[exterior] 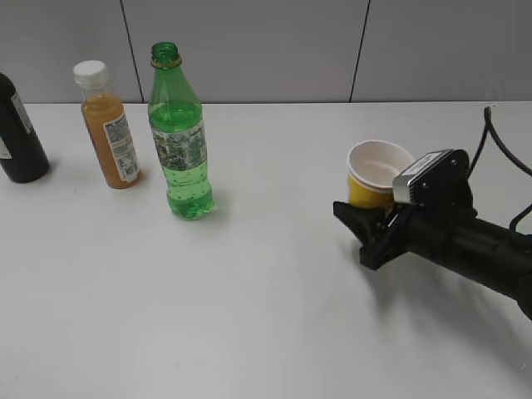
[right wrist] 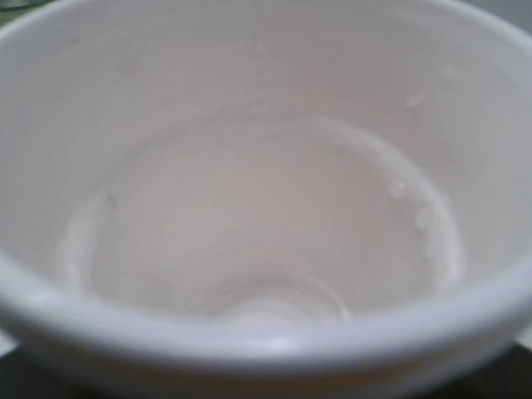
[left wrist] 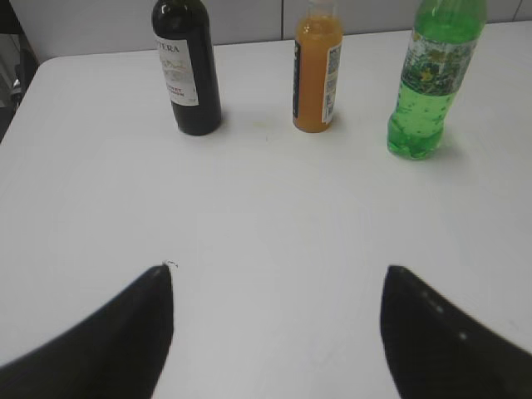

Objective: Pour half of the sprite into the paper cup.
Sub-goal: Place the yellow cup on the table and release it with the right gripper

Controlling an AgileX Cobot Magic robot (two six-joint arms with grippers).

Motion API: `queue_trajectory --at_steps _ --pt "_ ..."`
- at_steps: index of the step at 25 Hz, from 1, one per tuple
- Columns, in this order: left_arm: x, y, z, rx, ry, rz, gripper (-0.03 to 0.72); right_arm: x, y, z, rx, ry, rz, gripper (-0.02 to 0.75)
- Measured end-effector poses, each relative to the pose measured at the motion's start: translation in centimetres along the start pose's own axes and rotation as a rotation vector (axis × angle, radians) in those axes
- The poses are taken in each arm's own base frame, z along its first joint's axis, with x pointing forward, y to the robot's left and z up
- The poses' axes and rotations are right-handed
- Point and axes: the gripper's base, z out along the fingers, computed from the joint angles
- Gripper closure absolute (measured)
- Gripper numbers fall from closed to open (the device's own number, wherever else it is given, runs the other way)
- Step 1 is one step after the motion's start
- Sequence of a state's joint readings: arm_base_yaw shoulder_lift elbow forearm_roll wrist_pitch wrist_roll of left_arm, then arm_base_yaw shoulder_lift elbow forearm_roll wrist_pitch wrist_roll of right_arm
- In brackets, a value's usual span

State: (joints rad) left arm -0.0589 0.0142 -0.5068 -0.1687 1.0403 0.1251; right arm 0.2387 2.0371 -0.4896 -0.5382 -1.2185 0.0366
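The sprite, a tall green capless bottle with clear liquid, stands upright at the back left of the white table. It also shows in the left wrist view at the upper right. The paper cup, yellow outside and white inside, sits between the jaws of my right gripper at the right and looks slightly tilted. Its empty white inside fills the right wrist view, hiding the jaws there. My left gripper is open and empty over bare table, well short of the bottles.
An orange juice bottle with a white cap and a dark bottle stand left of the sprite; both also show in the left wrist view, orange and dark. A grey wall runs behind the table.
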Motion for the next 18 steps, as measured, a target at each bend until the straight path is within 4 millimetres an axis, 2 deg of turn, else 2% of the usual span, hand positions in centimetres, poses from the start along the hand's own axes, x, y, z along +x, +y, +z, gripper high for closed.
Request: queue_trajectory --at_steps 8,11,18 --pt "0.0 0.0 0.0 0.0 0.0 0.0 0.099 -0.6 2.7 0.6 -0.348 -0.022 -0.126 0.294" --pt "0.0 0.0 0.0 0.0 0.0 0.0 0.099 -1.1 3.4 1.3 -0.44 -0.038 -0.154 0.294" --pt "0.0 0.0 0.0 0.0 0.0 0.0 0.099 -0.8 4.7 3.8 -0.566 -0.039 -0.157 0.294"
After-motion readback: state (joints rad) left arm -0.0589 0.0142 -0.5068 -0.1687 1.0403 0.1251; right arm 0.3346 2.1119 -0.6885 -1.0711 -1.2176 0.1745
